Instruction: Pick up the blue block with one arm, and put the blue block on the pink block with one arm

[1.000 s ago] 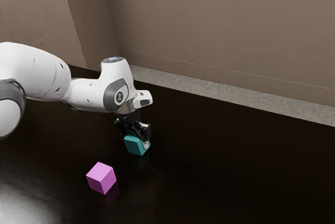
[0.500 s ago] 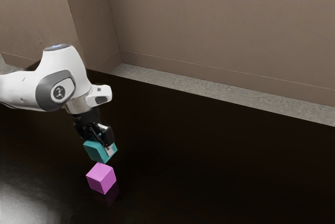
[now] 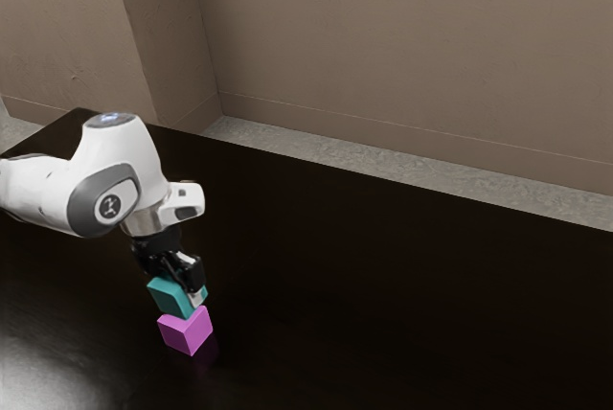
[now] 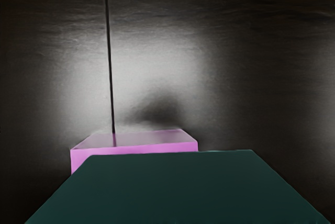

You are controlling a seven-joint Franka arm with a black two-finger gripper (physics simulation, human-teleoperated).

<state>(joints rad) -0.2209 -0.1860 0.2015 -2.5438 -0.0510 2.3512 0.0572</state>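
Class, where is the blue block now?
Exterior view's lower left: the blue block, held by the gripper, is on or just above the pink block.

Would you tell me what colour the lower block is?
The lower block is pink, clearest in the exterior view.

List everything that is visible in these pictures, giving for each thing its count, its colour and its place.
blue block: one, teal-blue, held directly over the pink block, apparently resting on it
pink block: one, pink, on the table near the exterior view's lower left
table: one, glossy black, under both blocks
floor: one strip, grey, beyond the table's far edge
walls: two, beige, behind the table
arm: one, white and grey, entering from the exterior view's left
fingers: two, black, closed on the blue block
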